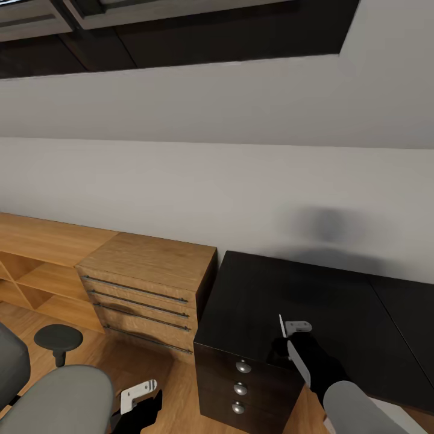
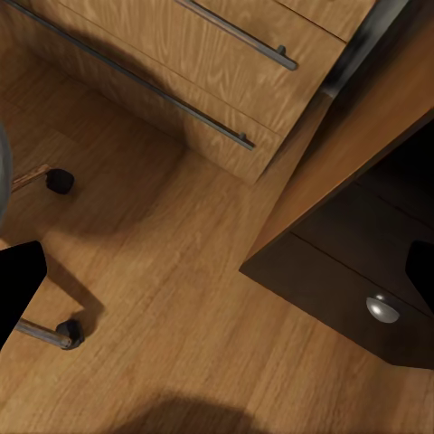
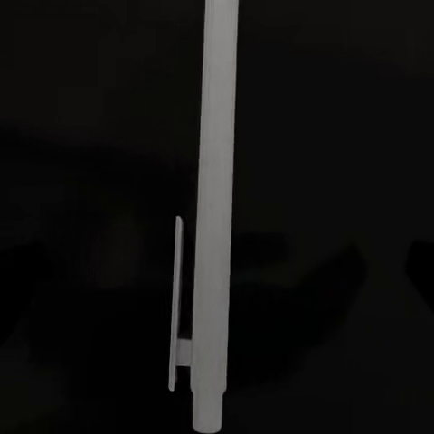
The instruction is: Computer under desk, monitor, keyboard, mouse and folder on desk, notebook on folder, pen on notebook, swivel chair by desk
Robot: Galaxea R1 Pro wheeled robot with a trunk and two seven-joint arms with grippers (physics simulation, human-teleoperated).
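My right gripper [image 1: 289,340] hangs just above the near left corner of the glossy black desk [image 1: 337,301], open over the thin white pen [image 1: 299,363]. In the right wrist view the pen [image 3: 213,181] runs lengthwise, clip showing, against the dark desk top. My left gripper [image 1: 141,401] is low over the wood floor between the swivel chair [image 1: 57,395] and the desk's drawer block, open and holding nothing. Its fingers [image 2: 18,289] stand wide apart in the left wrist view. The chair's grey seat and round black armrest [image 1: 58,337] show at the lower left.
A light-wood drawer unit [image 1: 144,271] with long bar handles stands against the wall, left of the desk, with open shelves [image 1: 30,271] beyond it. The desk's drawers carry round metal knobs [image 1: 243,366]. Chair casters [image 2: 69,333] rest on the floor near my left gripper.
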